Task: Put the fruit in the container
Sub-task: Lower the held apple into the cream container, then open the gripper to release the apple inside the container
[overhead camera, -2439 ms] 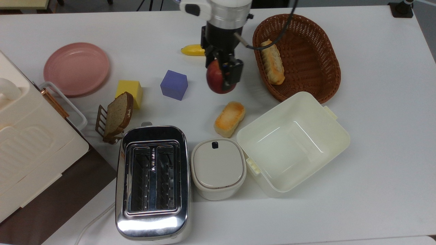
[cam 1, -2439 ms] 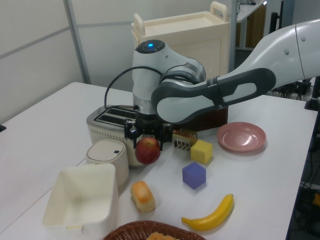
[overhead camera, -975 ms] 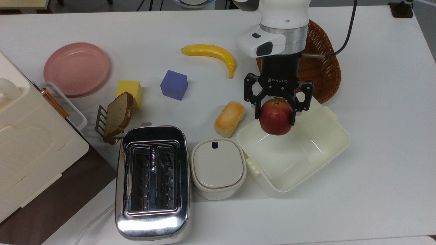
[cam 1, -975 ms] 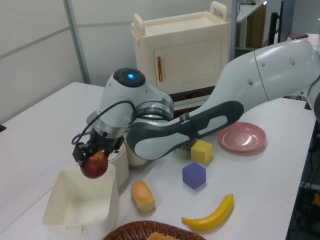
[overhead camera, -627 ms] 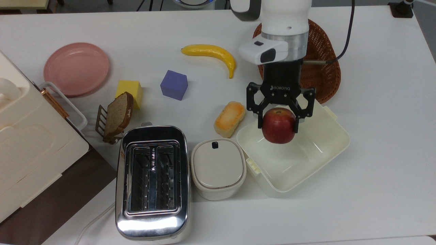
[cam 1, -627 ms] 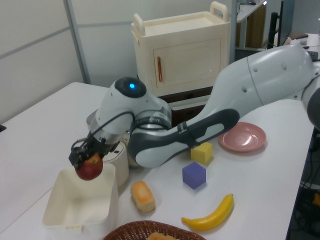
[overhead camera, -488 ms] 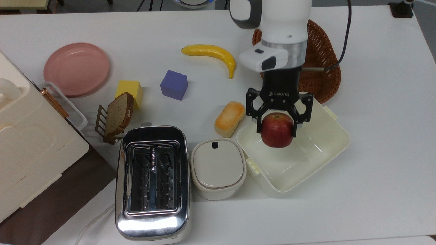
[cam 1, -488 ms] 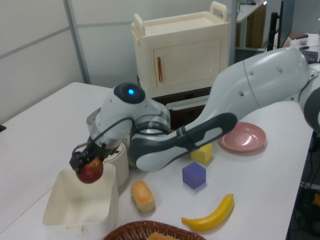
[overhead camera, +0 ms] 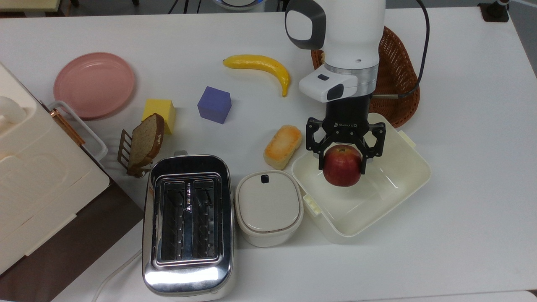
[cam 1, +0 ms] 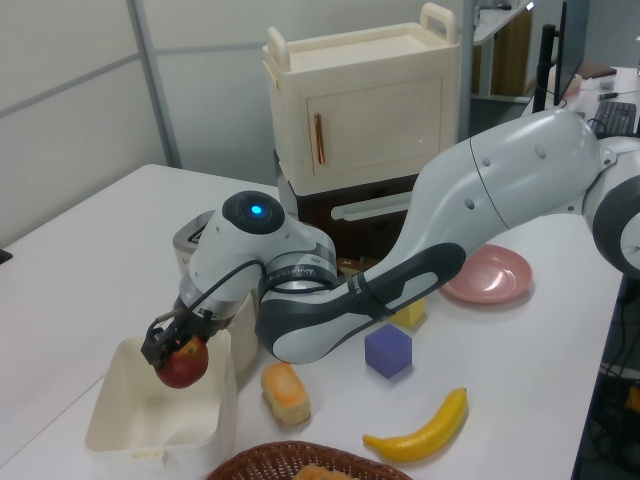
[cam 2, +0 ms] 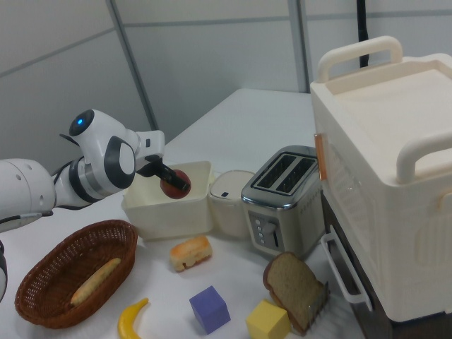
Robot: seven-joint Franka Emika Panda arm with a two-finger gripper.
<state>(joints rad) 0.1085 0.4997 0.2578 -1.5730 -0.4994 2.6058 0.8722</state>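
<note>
Red with a yellowish blush, the fruit (overhead camera: 342, 165) sits pinched between the fingers (overhead camera: 314, 144) of the gripper (overhead camera: 343, 158) — held above the open cream-white container (overhead camera: 413, 184), over its inside in the top view. A bread roll (overhead camera: 282, 146) lies just beside the container's wall.

Round red apple (overhead camera: 342, 165), yellowish blush near the stem dimple, stem end toward the black gripper (overhead camera: 342, 164). Clamped between the jaws, held off the bottom, above the open box (overhead camera: 402, 191). Box cream-white, squarish, rounded corners, deep walls, small side tabs; upright on the white surface (overhead camera: 470, 167).
</note>
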